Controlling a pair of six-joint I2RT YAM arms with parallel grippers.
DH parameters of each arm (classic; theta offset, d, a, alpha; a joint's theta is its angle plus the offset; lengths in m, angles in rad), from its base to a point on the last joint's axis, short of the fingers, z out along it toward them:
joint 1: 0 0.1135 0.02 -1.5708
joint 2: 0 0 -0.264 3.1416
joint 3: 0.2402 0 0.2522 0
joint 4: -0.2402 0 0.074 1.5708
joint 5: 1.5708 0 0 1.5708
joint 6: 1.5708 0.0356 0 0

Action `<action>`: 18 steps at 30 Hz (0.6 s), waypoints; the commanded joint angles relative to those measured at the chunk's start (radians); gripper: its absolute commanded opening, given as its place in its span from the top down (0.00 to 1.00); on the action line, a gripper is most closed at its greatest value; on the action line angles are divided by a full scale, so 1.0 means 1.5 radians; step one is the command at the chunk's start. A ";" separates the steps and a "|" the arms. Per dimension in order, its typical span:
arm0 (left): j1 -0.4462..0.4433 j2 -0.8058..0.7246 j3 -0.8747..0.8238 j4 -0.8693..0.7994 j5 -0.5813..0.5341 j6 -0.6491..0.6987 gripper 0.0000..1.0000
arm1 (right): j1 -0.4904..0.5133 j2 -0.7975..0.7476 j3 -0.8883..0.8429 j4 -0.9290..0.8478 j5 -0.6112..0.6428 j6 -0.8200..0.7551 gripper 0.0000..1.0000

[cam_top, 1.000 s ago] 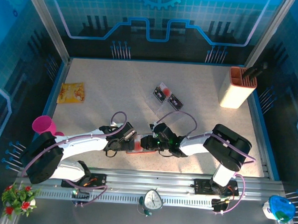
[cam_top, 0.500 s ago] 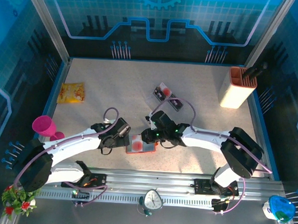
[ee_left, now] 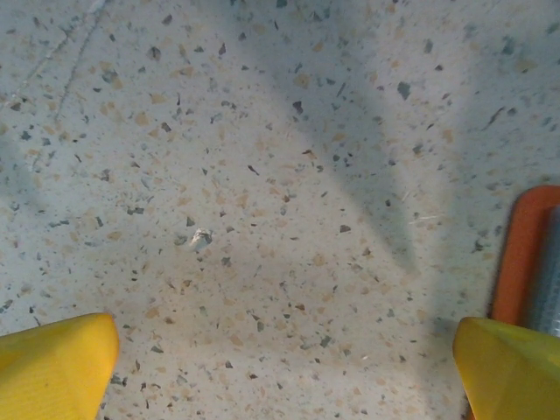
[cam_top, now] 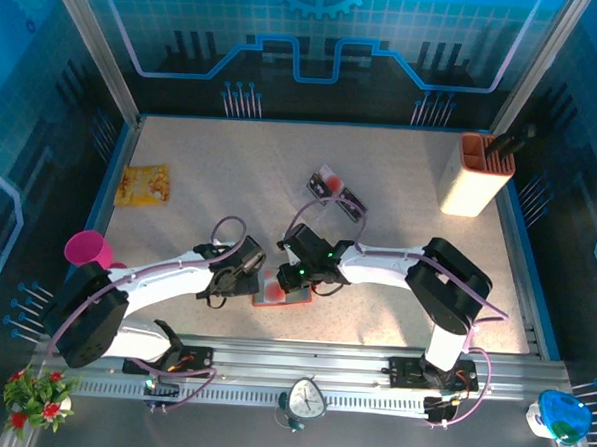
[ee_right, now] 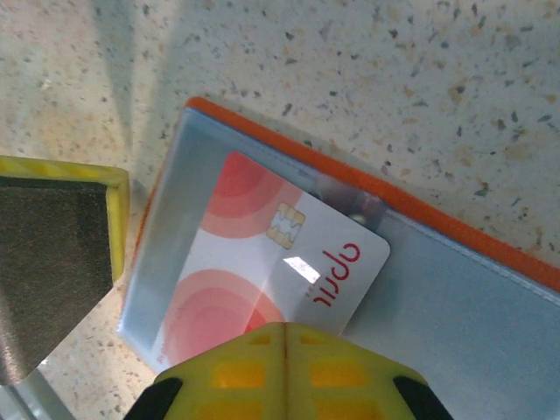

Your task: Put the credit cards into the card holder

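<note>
- Speckled pale tabletop (cam_top: 412, 159) is lying between blue walls, with both arm bases sitting at 6 o'clock in the top view.
- Toward 9 o'clock a yellow packet (cam_top: 142, 185) is lying flat, and a pink cup (cam_top: 87, 247) is standing at the table's edge near 8 o'clock.
- The left gripper (cam_top: 248, 277) is hovering just at 9 o'clock of the card holder (cam_top: 283, 289). In its wrist view the gripper (ee_left: 280, 367) is showing its jaws released, wide apart over bare table and grasping nothing. The holder's orange edge (ee_left: 523, 254) is showing just beside the right-hand fingertip (ee_left: 512, 372).
- The card holder (ee_right: 455, 297) is lying open and flat near the front edge, at about 6 o'clock of the table's middle, between the two grippers.
- A white credit card (ee_right: 280, 254) with pink-red circles and a chip is sitting partly under the holder's grey-clear pocket.
- The right gripper (cam_top: 294, 273) is hanging over the holder. In its wrist view the gripper (ee_right: 201, 280) is showing its jaws nearly shut. One yellow fingertip (ee_right: 284, 367) is overlapping the card's near edge, though contact cannot be told, and the other is sitting right beside the first.
- At 12 to 1 o'clock of the holder, well apart from it, a dark credit card (cam_top: 352, 203) is lying flat. A second card-sized piece with a red spot (cam_top: 325, 183) is lying just beside it at 10 o'clock.
- At 2 o'clock a tall cream-and-orange container (cam_top: 473, 178) is standing upright.
</note>
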 commanded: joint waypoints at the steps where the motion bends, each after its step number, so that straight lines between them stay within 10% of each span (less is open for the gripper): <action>1: 0.004 0.024 0.008 0.011 0.010 0.021 0.01 | 0.012 0.028 0.029 -0.031 0.013 -0.012 0.98; 18: 0.004 0.027 0.007 0.019 0.017 0.025 0.01 | 0.023 0.000 0.056 -0.046 0.016 -0.005 0.99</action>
